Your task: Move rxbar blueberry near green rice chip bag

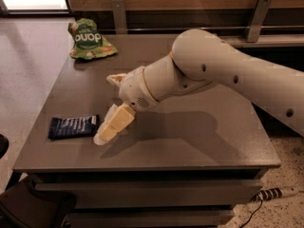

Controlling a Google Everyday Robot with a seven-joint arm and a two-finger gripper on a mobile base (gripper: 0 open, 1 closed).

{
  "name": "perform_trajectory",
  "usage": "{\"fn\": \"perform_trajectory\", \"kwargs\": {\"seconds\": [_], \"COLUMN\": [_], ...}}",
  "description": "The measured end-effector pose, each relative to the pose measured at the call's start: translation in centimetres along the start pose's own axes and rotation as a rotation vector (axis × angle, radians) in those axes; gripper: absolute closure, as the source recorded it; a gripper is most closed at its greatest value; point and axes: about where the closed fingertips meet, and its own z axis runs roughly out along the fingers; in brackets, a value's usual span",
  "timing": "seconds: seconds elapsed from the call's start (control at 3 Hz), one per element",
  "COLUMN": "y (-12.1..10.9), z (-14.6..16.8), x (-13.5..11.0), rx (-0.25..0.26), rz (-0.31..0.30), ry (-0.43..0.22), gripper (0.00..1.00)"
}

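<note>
The rxbar blueberry [73,126], a flat dark navy wrapper with white lettering, lies near the table's front left edge. The green rice chip bag [89,39] lies at the table's far left corner. My gripper [106,108] is open and empty, low over the table just right of the bar. Its lower finger [114,126] reaches down to the bar's right end. Its upper finger [116,79] points left, well above the bar. My arm crosses the table from the right and hides the middle of it.
The grey table [190,141] has edges close to the bar on the left and front. A wooden wall rail with metal brackets [259,15] runs behind. A power strip [276,193] lies on the floor at the lower right, and a dark object [33,208] at the lower left.
</note>
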Motion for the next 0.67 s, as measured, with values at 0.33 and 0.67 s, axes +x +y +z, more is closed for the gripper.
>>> {"fn": "perform_trajectory", "kwargs": {"seconds": [0.33,0.67], "y": [0.8,1.2], "z": [3.4,5.0], "x": [-0.6,-0.3], "rx": [-0.015,0.012], "rz": [-0.018,-0.013], "ry": [-0.061,-0.074], "gripper": [0.00,0.00]}}
